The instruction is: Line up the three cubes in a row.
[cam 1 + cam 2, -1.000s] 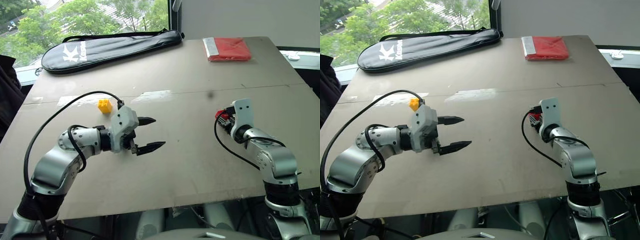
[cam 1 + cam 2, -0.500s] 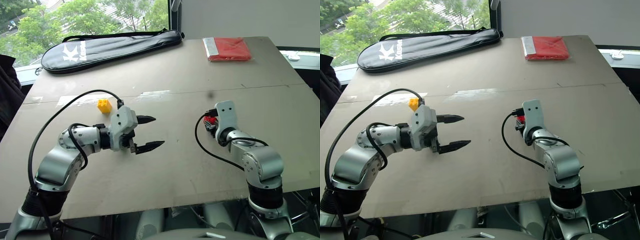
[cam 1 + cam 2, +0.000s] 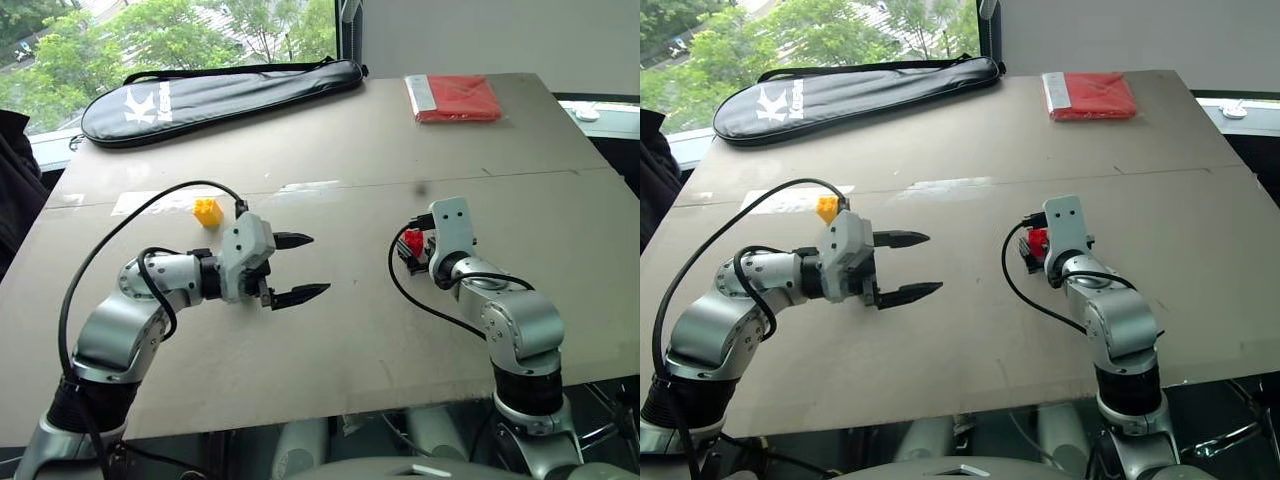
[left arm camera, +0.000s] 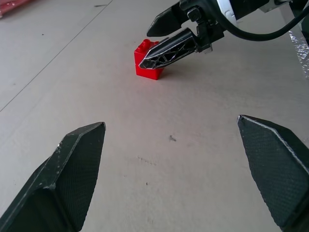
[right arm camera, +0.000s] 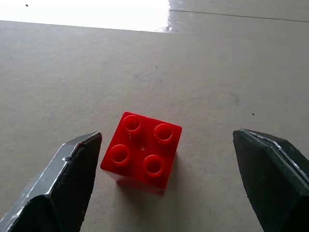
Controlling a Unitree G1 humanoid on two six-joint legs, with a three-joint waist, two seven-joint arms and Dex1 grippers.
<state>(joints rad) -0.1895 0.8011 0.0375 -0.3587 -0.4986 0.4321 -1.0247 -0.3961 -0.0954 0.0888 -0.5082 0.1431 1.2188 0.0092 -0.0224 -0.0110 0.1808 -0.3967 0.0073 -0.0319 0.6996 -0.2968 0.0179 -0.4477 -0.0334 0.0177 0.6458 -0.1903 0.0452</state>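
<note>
Placing red cube (image 5: 142, 152): sits on counter (image 3: 350, 330) between wide-open fingers of right end effector (image 5: 164, 179), untouched. Left end effector (image 3: 292, 268) open, empty, mid-counter. Yellow cube (image 3: 208, 211) far left, well apart. Next: back off, fetch another cube, align.

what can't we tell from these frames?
- Green cube: I can't find it on the table.
- Yellow cube: right eye view, partly hidden behind the left tool's white housing.
- Red cube: eye views, partly hidden by the right tool; whether its left finger touches it is unclear.
</note>
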